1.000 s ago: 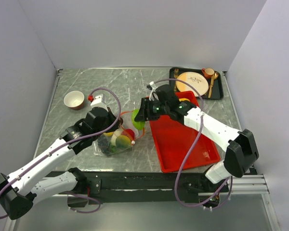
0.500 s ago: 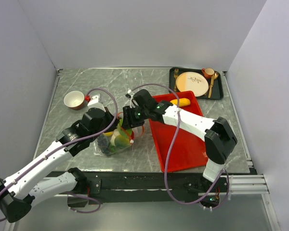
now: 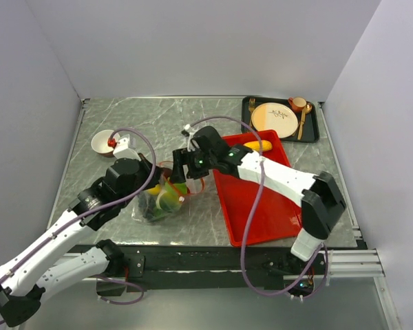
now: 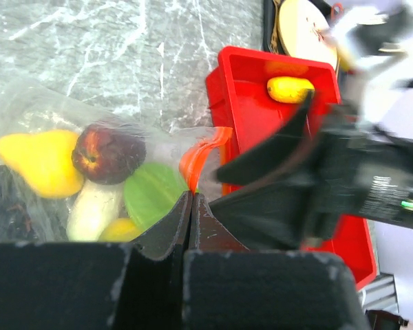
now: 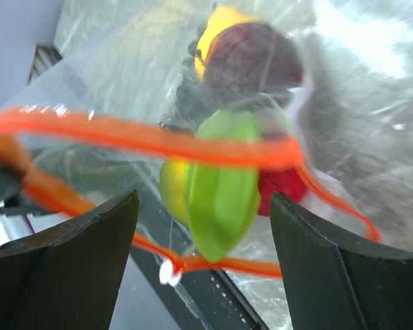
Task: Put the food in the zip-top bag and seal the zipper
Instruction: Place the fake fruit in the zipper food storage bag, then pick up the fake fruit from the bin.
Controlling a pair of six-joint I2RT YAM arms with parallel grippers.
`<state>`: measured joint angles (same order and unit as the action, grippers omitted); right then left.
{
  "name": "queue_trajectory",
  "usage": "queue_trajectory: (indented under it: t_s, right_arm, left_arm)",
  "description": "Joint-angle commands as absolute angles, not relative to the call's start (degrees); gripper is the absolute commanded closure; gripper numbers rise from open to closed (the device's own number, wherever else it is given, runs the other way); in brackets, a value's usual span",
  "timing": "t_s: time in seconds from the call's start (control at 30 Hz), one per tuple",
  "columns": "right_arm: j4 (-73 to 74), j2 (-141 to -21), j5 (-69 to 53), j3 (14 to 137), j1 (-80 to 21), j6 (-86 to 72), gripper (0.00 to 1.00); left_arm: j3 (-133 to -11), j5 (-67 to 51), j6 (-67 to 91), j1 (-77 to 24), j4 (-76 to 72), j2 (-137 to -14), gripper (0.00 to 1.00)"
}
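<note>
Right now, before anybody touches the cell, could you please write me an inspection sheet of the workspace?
Surface: grey marbled table, no spill seen.
Job's things: zip-top bag lies between the arms with food inside; zipper is open in a loop; one yellow piece lies in the red tray.
Clutter: dark tray with plate and gold cutlery at far right; bowl at far left.
Grippers: left tool is shut, pinching the bag's rim beside the zipper; right tool is open at the bag's mouth.
Cables: purple cables loop over both arms.
Surroundings: pale walls; nothing else seen.
</note>
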<state>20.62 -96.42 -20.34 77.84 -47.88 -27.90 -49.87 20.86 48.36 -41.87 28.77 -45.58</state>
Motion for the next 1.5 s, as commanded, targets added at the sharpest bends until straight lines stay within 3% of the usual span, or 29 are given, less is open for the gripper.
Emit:
queue_trajectory:
  t_s: [0.0, 0.1, 0.2, 0.4, 0.53, 0.9, 1.33, 1.47]
  right_arm:
    - [18.72, -87.29, -10.47, 74.55, -44.4, -27.95, 0.16]
    - [18.11, -81.66, -4.08, 69.9, -38.6, -29.53, 0.12]
    - [20.56, -79.02, 2.44, 66.98, -31.04, -31.64, 0.02]
    - [27.94, -85.5, 9.05, 69.87, -20.14, -33.74, 0.02]
    - [24.63, -88.5, 8.18, 69.52, -16.44, -36.12, 0.02]
    - [24.61, -103.25, 13.88, 77.87, -13.89, -41.22, 0.02]
    - [23.64, -112.06, 16.96, 82.44, -13.27, -41.4, 0.02]
    - [21.28, -111.37, 12.75, 79.38, -13.27, -39.29, 0.12]
  left_arm:
    - [-50.28, 24.34, 50.36, -42.1, 28.65, -43.95, 0.99]
    - [-49.66, 25.49, 51.33, -42.01, 29.09, -43.24, 0.99]
    - [-48.87, 25.75, 51.59, -42.01, 28.74, -42.45, 0.99]
    - [-48.95, 24.96, 51.33, -42.01, 27.86, -43.85, 0.99]
    - [-49.74, 24.7, 51.33, -42.01, 28.39, -45.0, 0.99]
    - [-50.01, 24.87, 51.24, -42.01, 29.88, -44.03, 0.99]
    - [-50.1, 24.52, 51.42, -42.01, 29.71, -44.38, 0.99]
    - [-50.1, 24.08, 51.15, -41.92, 29.18, -45.26, 0.99]
